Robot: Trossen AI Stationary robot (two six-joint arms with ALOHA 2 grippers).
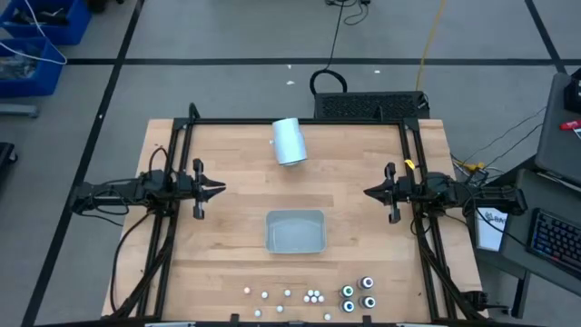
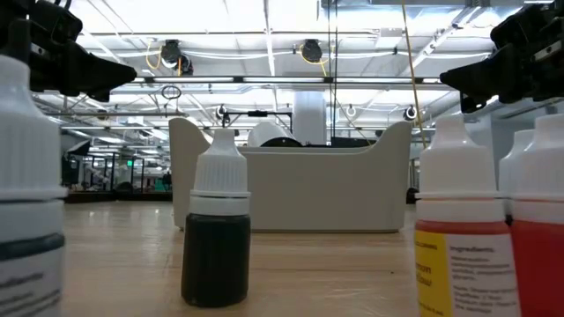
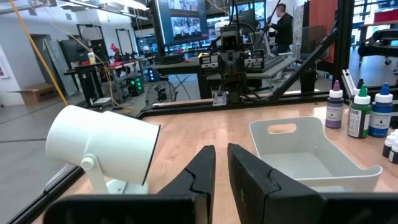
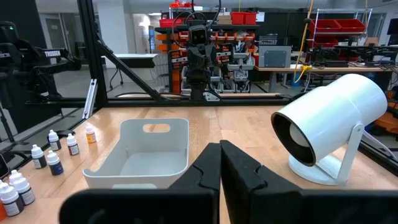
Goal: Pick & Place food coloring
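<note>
Left end effector is seen at the left side of the wooden surface, raised above it, its fingers parted by only a narrow gap and nothing held between them. Toward the far edge, between the two arms, a pale cylinder on a small stand is lying on its side. A grey tray is placed near the middle of the surface, empty as far as can be seen. Along the near edge, the food coloring is laid out: small white-capped bottles are scattered in a loose row from the left of the tray's line, and four larger dark bottles with ringed tops are grouped in a square at their right end. All bottles are standing upright, well apart from both arms. Right end effector is held at the right side, facing inward, its fingers pressed together on nothing.
</note>
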